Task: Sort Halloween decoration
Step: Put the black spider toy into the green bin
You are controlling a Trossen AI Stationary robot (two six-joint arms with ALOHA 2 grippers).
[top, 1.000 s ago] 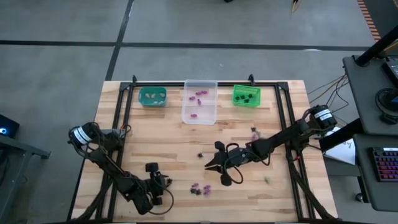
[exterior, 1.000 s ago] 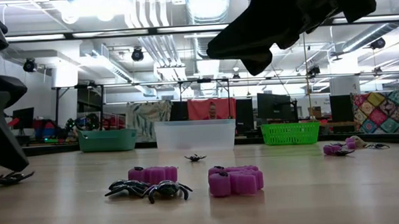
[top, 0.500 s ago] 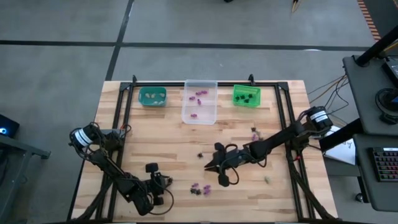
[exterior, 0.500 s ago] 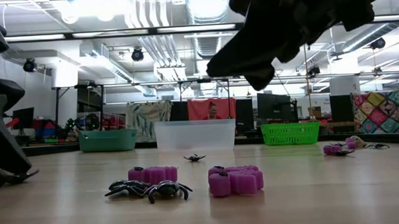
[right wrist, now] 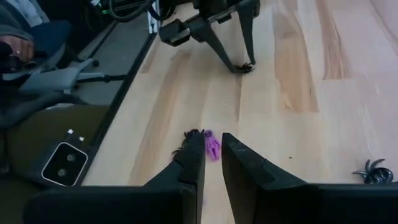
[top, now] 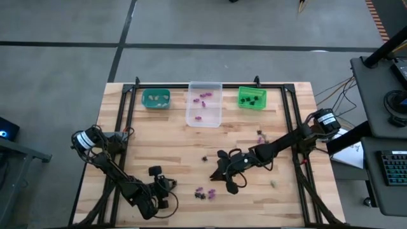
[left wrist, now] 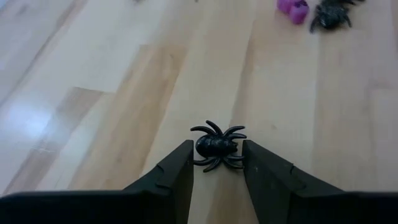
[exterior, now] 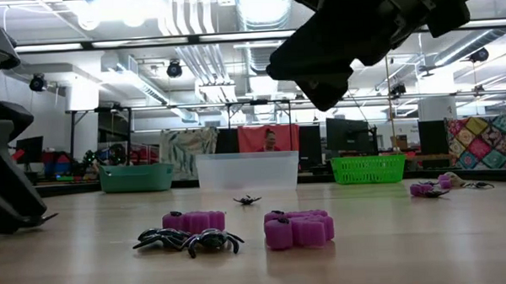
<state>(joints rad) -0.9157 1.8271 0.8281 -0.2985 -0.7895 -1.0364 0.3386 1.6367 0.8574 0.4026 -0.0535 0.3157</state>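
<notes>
Down at the near left of the table, the left gripper has its two fingers pressed against the sides of a black spider that sits on the wood, so it is clamped on that spider. A little way ahead of it lie a purple trinket and another black spider. The right gripper hangs over the middle of the table with its fingers drawn nearly together and nothing between them; below it are a purple piece and a dark one touching it. More loose trinkets lie near the front edge, with a few others toward the right side. At the far edge stand a teal bin, a clear bin and a green bin, each holding some pieces
</notes>
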